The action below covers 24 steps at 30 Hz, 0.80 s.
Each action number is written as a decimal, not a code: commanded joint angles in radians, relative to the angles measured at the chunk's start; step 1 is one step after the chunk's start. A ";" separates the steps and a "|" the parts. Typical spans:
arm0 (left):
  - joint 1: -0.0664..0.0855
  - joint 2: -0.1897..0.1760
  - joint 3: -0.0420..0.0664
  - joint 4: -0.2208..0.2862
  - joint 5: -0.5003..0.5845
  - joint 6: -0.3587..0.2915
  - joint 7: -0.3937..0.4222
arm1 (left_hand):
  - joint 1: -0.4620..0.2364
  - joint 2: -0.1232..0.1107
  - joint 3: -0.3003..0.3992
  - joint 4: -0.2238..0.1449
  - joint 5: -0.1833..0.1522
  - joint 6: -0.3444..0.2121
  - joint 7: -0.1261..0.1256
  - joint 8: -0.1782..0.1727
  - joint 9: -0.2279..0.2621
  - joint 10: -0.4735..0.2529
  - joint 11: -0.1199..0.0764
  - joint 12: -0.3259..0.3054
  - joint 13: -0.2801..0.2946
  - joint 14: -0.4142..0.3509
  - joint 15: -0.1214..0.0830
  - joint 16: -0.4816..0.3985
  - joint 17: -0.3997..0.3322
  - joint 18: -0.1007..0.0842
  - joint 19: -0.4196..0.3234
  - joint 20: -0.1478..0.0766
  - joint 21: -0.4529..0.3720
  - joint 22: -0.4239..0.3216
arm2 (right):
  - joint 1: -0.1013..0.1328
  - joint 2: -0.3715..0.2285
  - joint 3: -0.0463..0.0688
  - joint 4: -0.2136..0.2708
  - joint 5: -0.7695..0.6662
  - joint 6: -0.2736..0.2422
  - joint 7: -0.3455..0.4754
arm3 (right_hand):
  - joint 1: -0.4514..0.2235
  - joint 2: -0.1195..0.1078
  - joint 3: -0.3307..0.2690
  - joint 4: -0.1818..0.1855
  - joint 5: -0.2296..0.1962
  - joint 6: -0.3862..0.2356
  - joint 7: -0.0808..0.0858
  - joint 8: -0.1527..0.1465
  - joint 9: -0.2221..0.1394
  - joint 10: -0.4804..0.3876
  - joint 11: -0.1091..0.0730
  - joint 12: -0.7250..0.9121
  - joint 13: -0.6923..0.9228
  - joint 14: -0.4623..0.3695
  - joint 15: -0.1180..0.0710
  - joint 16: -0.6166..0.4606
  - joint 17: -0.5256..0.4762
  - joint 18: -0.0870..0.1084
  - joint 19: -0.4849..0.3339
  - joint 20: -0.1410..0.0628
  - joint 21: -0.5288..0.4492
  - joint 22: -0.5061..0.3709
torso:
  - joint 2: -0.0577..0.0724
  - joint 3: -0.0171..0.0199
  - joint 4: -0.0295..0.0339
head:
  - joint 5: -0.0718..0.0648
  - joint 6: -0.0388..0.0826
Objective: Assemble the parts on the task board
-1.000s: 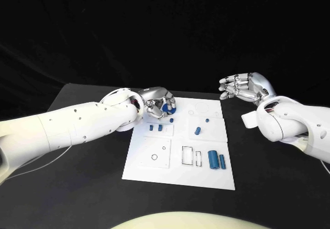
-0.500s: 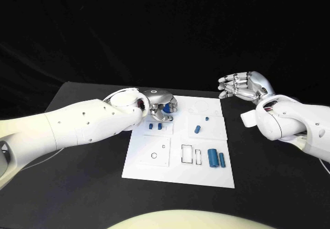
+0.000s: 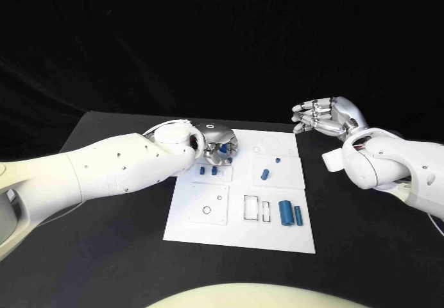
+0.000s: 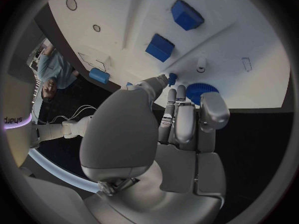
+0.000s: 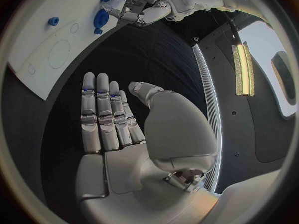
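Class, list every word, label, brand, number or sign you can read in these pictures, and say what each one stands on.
"sharp": the readable part of a longer word cut off at the rim of the left wrist view, on a pale surface in the room.
The task board carries only outlined shapes, circles and rectangles, with no letters or numbers that can be read.
None on the blue parts, the left hand or the right hand.

No readable text on the task board (image 3: 239, 218), its parts, or the tabletop (image 3: 111, 244), no labels, no numbers
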 commanded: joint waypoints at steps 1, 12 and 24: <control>-0.004 0.006 0.000 -0.003 -0.026 0.036 -0.015 | 0.013 0.006 0.016 -0.005 -0.005 0.009 0.001 -0.004 -0.002 0.011 0.000 -0.006 -0.004 0.006 0.001 0.004 0.001 -0.007 0.010 -0.002 0.006 0.006 | -0.001 0.001 0.000 0.002 -0.012 0.016 0.005 | 0.001 -0.001 0.002 0.000 0.001 -0.004 0.004 -0.005 -0.001 0.001 0.006 -0.004 -0.001 -0.008 0.001 -0.007 0.000 0.010 -0.007 0.002 -0.004 -0.001 | -0.001 -0.0003 0.0010 | -0.003 -0.006; -0.009 0.012 0.001 -0.008 -0.029 0.042 -0.019 | 0.027 0.025 0.056 -0.023 -0.008 0.044 0.001 0.000 -0.006 0.053 -0.004 -0.014 -0.014 0.014 0.000 0.017 0.007 -0.014 0.028 -0.002 0.034 0.041 | -0.001 0.005 0.000 0.002 -0.012 0.016 0.005 | 0.000 0.000 0.002 0.002 0.002 -0.004 0.004 -0.006 -0.001 0.001 0.006 -0.004 -0.001 -0.008 0.001 -0.007 0.000 0.010 -0.007 0.002 -0.005 -0.002 | -0.001 0.0000 0.0018 | 0.002 -0.007; -0.011 0.021 0.001 -0.011 -0.024 0.051 -0.008 | 0.018 0.032 0.071 -0.032 -0.013 0.071 -0.003 0.003 -0.007 0.083 -0.009 -0.021 -0.019 0.019 -0.005 0.025 0.009 -0.019 0.041 -0.004 0.054 0.066 | -0.001 0.007 0.000 0.004 -0.013 0.016 0.004 | -0.001 0.001 0.002 0.003 0.002 -0.004 0.005 -0.006 -0.001 0.001 0.006 -0.005 -0.002 -0.008 0.002 -0.007 0.000 0.010 -0.007 0.003 -0.005 -0.002 | -0.001 -0.0012 0.0018 | 0.002 -0.007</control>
